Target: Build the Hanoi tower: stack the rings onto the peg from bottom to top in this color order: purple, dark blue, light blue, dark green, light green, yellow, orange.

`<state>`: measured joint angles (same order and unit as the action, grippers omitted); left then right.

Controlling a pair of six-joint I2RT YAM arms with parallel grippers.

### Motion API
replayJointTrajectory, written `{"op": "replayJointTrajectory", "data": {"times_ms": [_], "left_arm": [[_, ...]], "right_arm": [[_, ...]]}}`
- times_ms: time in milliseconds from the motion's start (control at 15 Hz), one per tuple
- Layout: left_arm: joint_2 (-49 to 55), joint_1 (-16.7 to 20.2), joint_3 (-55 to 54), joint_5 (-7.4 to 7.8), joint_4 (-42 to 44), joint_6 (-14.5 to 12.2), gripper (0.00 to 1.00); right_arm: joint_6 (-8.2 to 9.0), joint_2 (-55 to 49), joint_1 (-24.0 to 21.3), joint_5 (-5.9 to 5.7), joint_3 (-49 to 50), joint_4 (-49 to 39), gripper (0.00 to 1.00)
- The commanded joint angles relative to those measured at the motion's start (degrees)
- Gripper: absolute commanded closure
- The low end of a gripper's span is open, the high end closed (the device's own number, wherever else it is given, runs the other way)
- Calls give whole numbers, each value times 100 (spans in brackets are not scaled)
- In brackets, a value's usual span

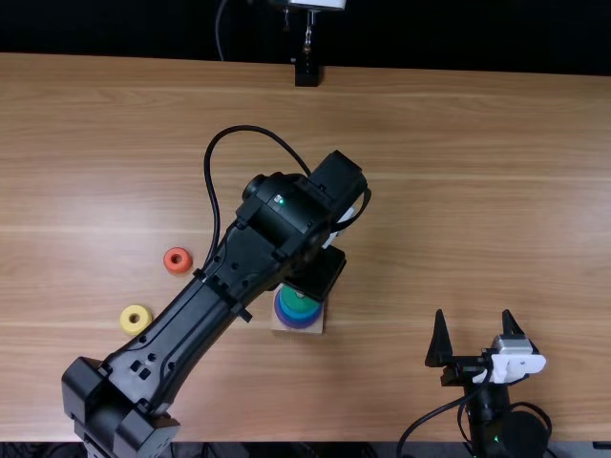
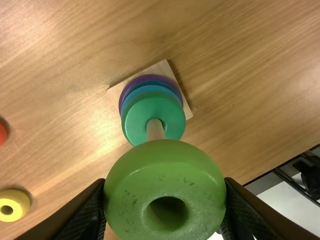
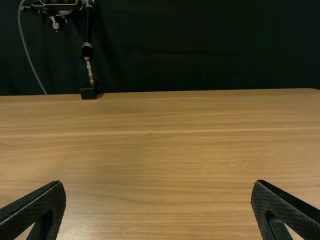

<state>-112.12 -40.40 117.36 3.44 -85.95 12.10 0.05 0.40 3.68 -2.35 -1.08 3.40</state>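
My left gripper is over the tower near the table's middle. In the left wrist view, the same gripper is shut on the light green ring, held above the upright peg. A square wooden base carries the purple ring, blue rings and, topmost, the dark green ring. Left of the tower lie the orange ring and the yellow ring. My right gripper stands open near the front right; in its wrist view the gripper has nothing between its fingers.
The left arm crosses above the table between the loose rings and the tower. A black stand foot is at the table's far edge. Bare wood lies between the tower and the right gripper.
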Motion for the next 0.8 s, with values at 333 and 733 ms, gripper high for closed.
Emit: {"op": "replayJointTrajectory", "data": {"times_ms": [333, 733], "left_arm": [[-74, 59, -187, 46, 0, 14, 43], [-12, 375, -170, 109, 559, -18, 0]], "right_arm": [[5, -40, -61, 35, 38, 14, 0], [5, -40, -61, 35, 38, 25, 0]]}}
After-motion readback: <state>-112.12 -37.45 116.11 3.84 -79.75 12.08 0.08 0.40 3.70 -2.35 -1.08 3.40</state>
